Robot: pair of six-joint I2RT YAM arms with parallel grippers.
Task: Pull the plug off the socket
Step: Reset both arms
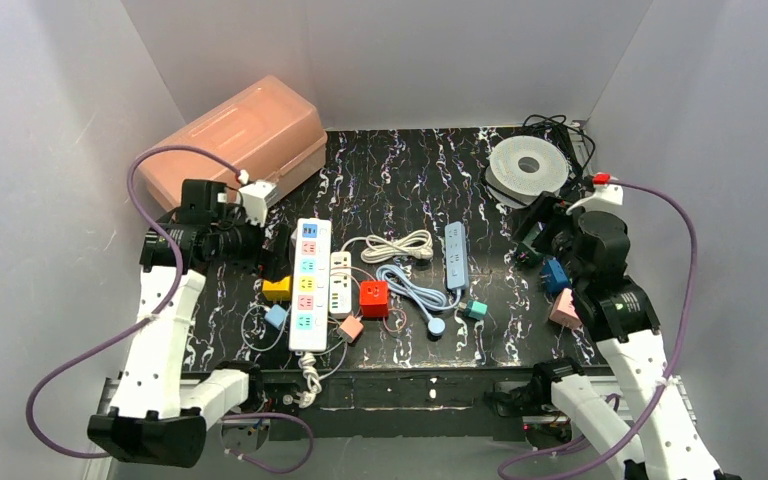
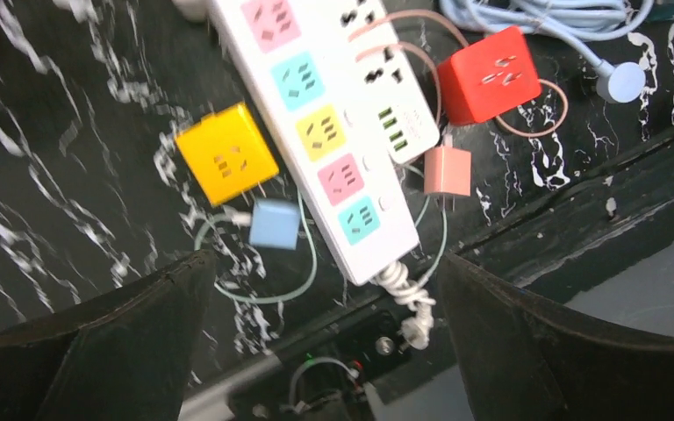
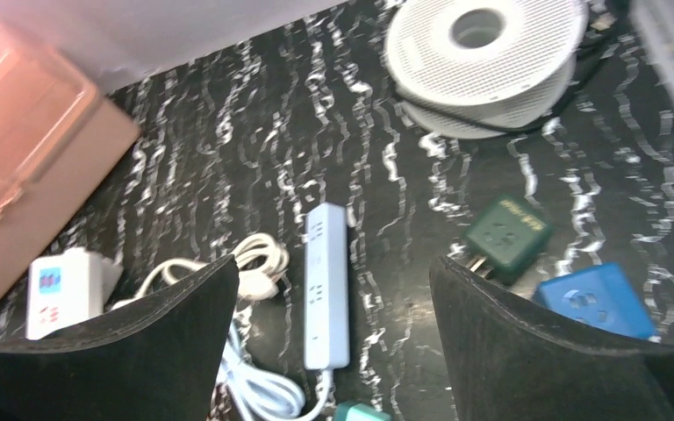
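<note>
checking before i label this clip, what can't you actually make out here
- Top view: whether any plug sits in the colourful power strip. The sockets are too small to tell.
- Left wrist view: the strip's far end is cut off by the top edge, and the picture is blurred.
- Right wrist view: the blue adapter is partly behind a finger of the right hand.

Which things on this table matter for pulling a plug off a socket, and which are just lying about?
Job: multicoloured power strip, small white strip, blue strip, yellow cube, red cube. Which plug is seated, I cannot tell.
Lying about: pink box, white disc, coiled white cable.
</note>
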